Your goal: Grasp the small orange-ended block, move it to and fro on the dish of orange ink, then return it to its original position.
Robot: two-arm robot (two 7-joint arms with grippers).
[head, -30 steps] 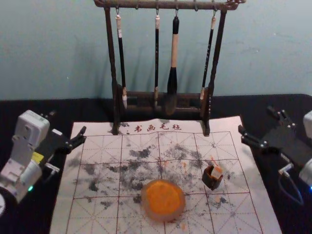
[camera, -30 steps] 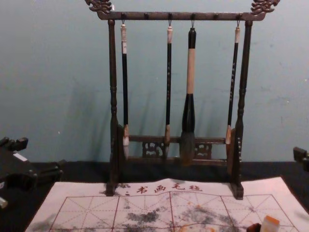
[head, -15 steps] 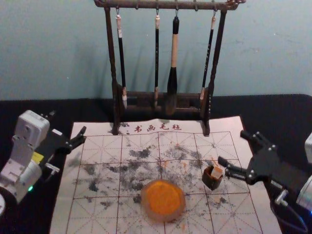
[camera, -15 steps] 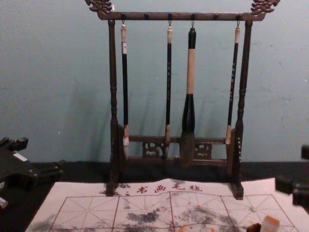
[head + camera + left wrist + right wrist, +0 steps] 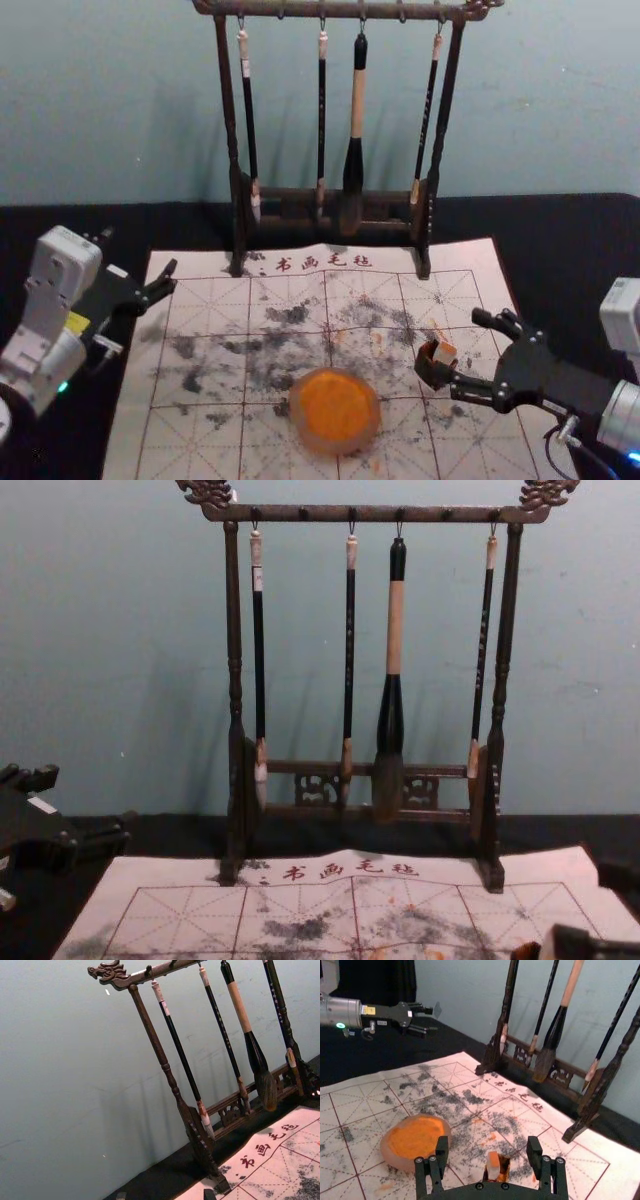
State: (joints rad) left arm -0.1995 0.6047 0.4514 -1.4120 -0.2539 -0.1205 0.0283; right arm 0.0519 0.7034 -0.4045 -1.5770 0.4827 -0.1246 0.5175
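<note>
The right claw (image 5: pixel 459 347), spread wide and empty, is beside the boxed block (image 5: pixel 446 354), at the dish's (image 5: pixel 335 408) two o'clock; the left claw (image 5: pixel 140 251), parked at ten, is spread, empty.

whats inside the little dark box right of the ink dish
The orange-ended block pokes up out of the dark box. Its lower end and the box's floor are hidden.

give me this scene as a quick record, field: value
surface: white gridded mat, ink-stained
target: orange-ended white block, in small dark box, ungripped
ink: round pale dish of orange ink, left of box
right gripper: open, at box's right side
left gripper: open, idle near mat's left edge
behind: dark wooden rack, four hanging brushes
</note>
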